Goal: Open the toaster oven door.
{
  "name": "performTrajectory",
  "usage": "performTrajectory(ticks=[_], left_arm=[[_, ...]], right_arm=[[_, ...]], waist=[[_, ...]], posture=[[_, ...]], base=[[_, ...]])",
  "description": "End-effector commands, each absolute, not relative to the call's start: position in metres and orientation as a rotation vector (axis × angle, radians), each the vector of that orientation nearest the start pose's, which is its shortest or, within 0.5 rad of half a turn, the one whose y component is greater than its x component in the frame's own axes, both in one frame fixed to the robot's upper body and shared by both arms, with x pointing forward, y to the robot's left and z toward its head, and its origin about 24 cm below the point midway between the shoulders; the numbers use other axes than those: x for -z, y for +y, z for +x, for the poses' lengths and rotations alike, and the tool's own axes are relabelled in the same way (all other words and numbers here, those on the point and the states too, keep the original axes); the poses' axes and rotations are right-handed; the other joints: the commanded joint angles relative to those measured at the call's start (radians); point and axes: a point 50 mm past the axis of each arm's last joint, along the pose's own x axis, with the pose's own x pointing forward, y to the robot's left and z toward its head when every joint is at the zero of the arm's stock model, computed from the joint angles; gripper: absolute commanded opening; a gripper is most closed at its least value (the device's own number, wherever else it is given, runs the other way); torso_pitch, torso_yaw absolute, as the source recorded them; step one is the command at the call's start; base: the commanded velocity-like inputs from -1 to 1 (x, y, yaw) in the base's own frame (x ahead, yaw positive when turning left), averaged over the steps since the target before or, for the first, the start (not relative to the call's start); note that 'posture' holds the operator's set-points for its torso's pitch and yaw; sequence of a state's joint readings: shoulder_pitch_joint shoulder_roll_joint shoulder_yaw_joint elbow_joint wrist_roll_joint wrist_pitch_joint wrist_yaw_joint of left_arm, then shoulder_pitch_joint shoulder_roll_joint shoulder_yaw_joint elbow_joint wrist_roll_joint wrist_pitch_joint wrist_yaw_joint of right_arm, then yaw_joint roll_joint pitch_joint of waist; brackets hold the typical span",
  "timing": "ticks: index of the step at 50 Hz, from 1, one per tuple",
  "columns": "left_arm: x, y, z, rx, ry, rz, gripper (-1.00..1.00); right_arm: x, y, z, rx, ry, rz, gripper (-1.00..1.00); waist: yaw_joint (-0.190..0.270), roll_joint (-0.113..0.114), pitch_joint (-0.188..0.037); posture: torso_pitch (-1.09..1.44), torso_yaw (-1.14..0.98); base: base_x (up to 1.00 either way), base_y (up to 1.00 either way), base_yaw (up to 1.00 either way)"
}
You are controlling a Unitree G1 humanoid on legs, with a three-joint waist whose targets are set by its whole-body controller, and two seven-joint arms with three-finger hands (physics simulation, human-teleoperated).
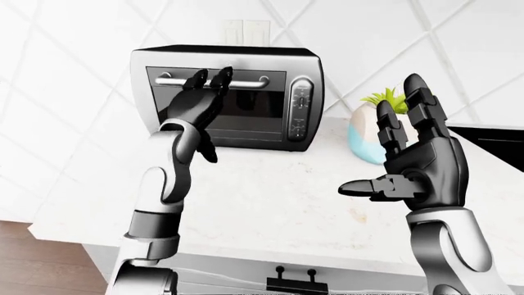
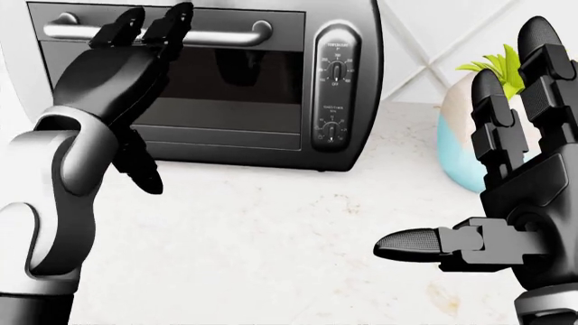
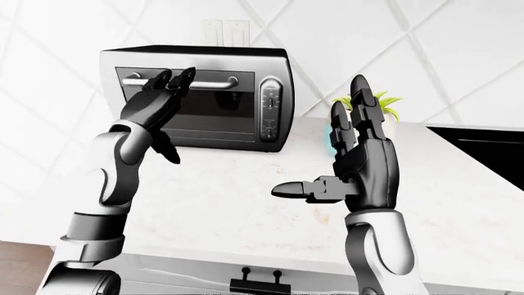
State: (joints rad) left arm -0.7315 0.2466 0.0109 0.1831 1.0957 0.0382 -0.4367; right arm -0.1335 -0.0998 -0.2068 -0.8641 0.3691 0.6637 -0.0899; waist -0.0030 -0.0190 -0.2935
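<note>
A silver toaster oven [image 1: 307,64] stands on the white counter [image 1: 270,203] against the tiled wall, its dark glass door [image 1: 246,110] shut. A silver bar handle [image 1: 250,80] runs across the door's top. My left hand [image 1: 203,92] is raised in front of the door, fingers open, with the fingertips [image 2: 154,24] at the handle's left half; the thumb hangs below, not closed round the bar. My right hand [image 1: 418,153] is held up, open and empty, to the right of the oven over the counter.
Two control knobs [image 2: 334,98] sit on the oven's right panel. A blue-white vase with a green plant [image 1: 373,126] stands right of the oven, partly behind my right hand. A black stove surface [image 1: 499,144] lies at the far right. A drawer handle [image 1: 297,281] shows below the counter edge.
</note>
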Motion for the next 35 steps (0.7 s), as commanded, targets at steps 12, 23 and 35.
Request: performTrajectory(ticks=[12,23,35], left_arm=[[-0.217,0.142,0.378,0.062,-0.267,1.538,1.0],[-0.229,0.137,0.393,0.045,-0.273,1.565,1.0],[-0.224,0.137,0.413,0.087,-0.178,1.542,1.0]], right_arm=[[-0.211,-0.171,0.215,-0.029,-0.406,0.156,1.0],[-0.208,-0.17,0.216,-0.031,-0.402,0.158,1.0],[-0.205,-0.17,0.217,-0.034,-0.398,0.16,1.0]], waist=[[0.002,-0.002,-0.002],[0.004,-0.003,0.0],[0.002,-0.004,-0.001]], posture=[[-0.38,0.0],[-0.38,0.0],[-0.38,0.0]], base=[[0.0,0.0,0.0],[0.0,0.0,0.0],[0.0,0.0,0.0]])
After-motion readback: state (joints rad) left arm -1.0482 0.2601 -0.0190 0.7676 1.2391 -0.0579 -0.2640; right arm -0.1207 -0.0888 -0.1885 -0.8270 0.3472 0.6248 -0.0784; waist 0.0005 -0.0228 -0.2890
